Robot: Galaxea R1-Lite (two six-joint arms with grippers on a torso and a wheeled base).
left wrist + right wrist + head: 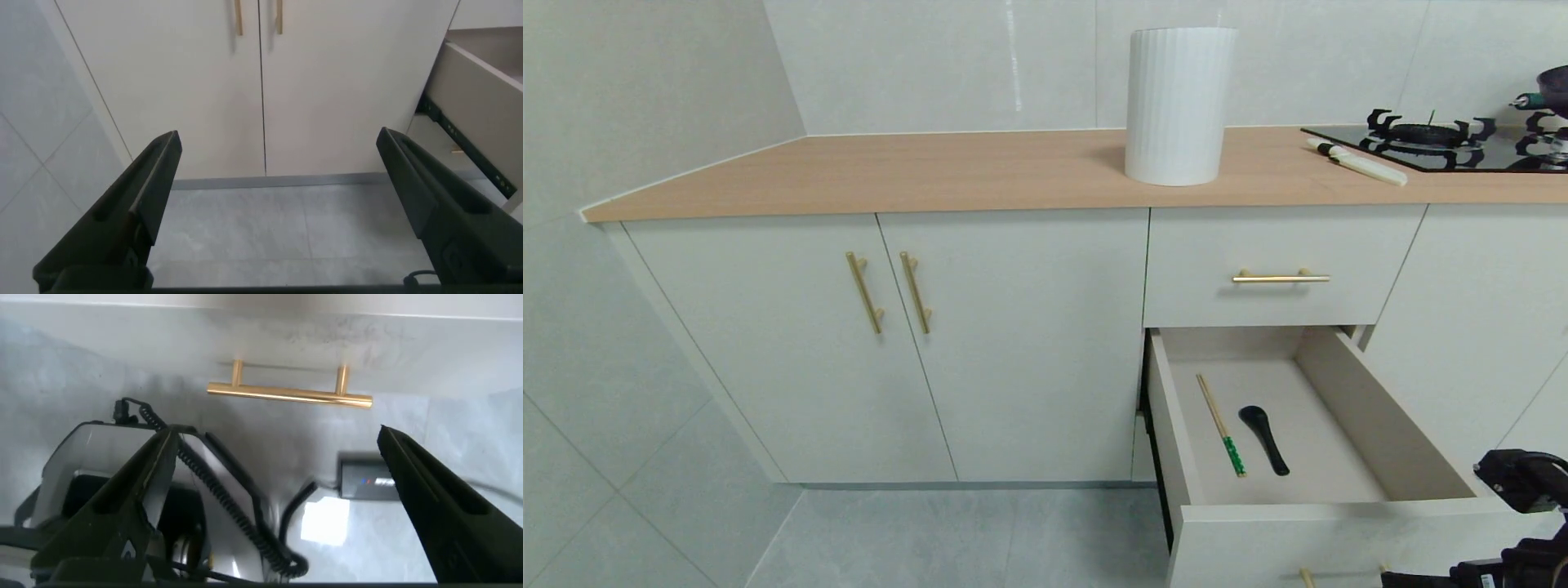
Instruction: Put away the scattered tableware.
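Head view: chopsticks (1221, 425) and a black spoon (1264, 438) lie side by side in the open drawer (1380, 425). A white knife (1357, 162) rests on the surface (931, 171) beside the stove (1437, 147).

Left wrist view: the left gripper (278, 140) has its jaws spread and empty, facing the cabinet doors (327, 82).

Right wrist view: the right gripper (276, 437) has its jaws spread and empty, near a handle (290, 394).

We recorded pale wooden chopsticks (1219, 425) tipped with a green pattern, a glossy black spoon (1267, 445) and a cream-coloured drawer (1380, 425). The tabletop (931, 171) was light wood grain, the vertically ribbed canister (1176, 106) white, the cabinet doors (1013, 343) off-white, the handles (1281, 278) brass-gold, the hob (1437, 151) black, the floor (890, 539) pale grey tile. The left gripper (278, 139) and right gripper (274, 437) were both black.
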